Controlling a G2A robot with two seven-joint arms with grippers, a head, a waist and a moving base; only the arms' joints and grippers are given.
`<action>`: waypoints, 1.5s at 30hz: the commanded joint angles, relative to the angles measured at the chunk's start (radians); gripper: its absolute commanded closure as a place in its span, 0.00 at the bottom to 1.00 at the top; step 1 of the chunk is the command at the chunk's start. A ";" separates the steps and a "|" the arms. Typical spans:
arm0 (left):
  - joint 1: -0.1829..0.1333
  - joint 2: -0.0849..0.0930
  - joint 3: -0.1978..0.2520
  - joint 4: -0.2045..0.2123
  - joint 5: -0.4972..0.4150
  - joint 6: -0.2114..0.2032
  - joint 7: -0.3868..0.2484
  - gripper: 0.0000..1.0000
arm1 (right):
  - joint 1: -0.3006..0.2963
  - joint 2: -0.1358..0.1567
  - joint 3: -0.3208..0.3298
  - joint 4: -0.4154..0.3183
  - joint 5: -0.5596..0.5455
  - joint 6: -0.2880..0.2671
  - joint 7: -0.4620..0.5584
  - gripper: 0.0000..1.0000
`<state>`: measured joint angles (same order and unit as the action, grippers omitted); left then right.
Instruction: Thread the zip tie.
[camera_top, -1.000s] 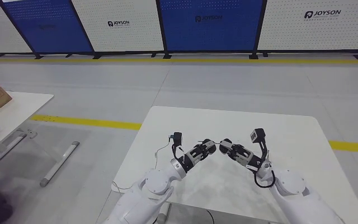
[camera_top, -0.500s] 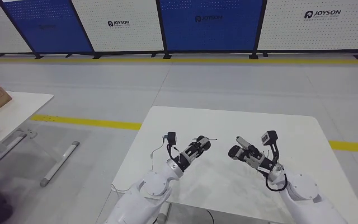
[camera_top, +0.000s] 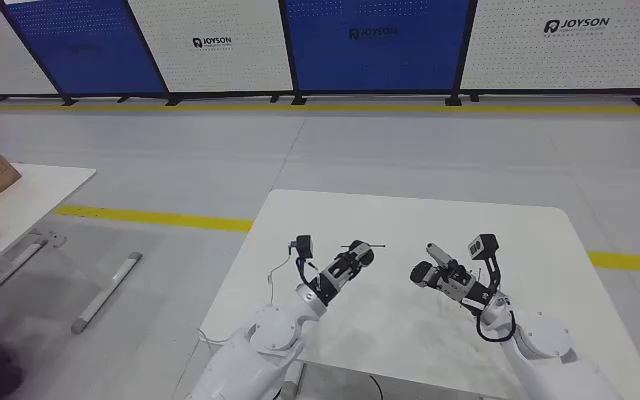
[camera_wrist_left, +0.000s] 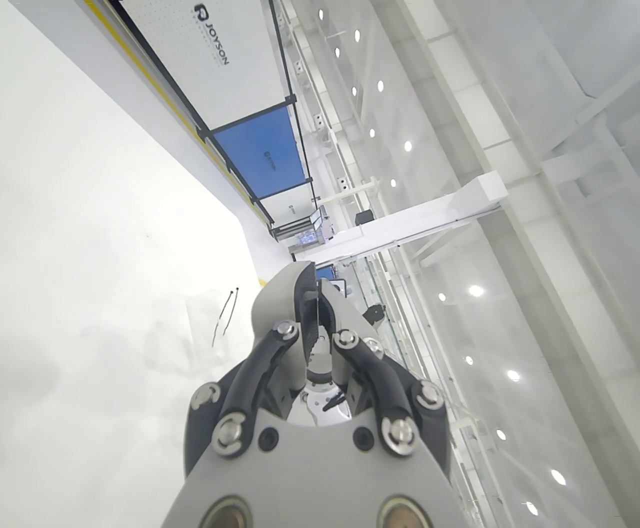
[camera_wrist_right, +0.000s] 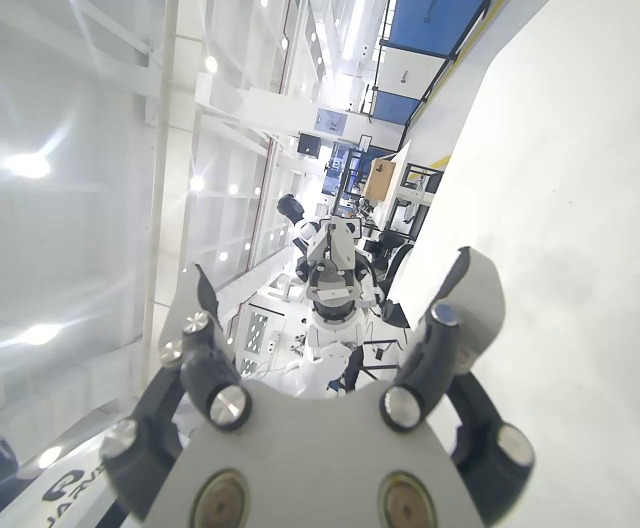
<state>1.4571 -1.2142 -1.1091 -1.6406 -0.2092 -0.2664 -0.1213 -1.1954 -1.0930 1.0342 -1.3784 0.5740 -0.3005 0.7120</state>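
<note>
Found the left pincer (camera_top: 358, 257) and the right pincer (camera_top: 423, 262) well apart above the surface (camera_top: 520, 230), no more tip to tip as one second before. Saw the left one clenched on the zip tie (camera_top: 372, 246), held level in the air, and the right one released, holding nothing. Could not tell whether the tail had passed through the head; perhaps yes, judging by the retreat. Noticed two spare ties (camera_wrist_left: 225, 314) lying on the surface.

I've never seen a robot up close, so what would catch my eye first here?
Above a white table, the left gripper is pinched shut on a thin black zip tie that sticks out sideways. The right gripper is held open a little way off, pointing towards it and holding nothing. Two spare zip ties lie loose on the table.
</note>
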 joint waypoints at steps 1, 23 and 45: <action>0.020 0.004 -0.033 -0.021 -0.033 -0.027 -0.006 1.00 | 0.000 0.000 0.000 0.000 0.000 0.000 0.000 0.00; 0.334 0.011 -0.399 -0.469 -0.296 -0.074 -0.322 1.00 | 0.000 0.000 0.000 0.000 0.000 0.000 0.000 0.00; 0.107 -0.042 -0.117 -0.059 0.247 0.022 0.000 1.00 | 0.000 0.000 0.000 0.000 0.000 0.000 0.000 0.00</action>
<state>1.5705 -1.2531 -1.2402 -1.7162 0.0422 -0.2440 -0.1425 -1.1954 -1.0930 1.0342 -1.3784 0.5741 -0.3005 0.7120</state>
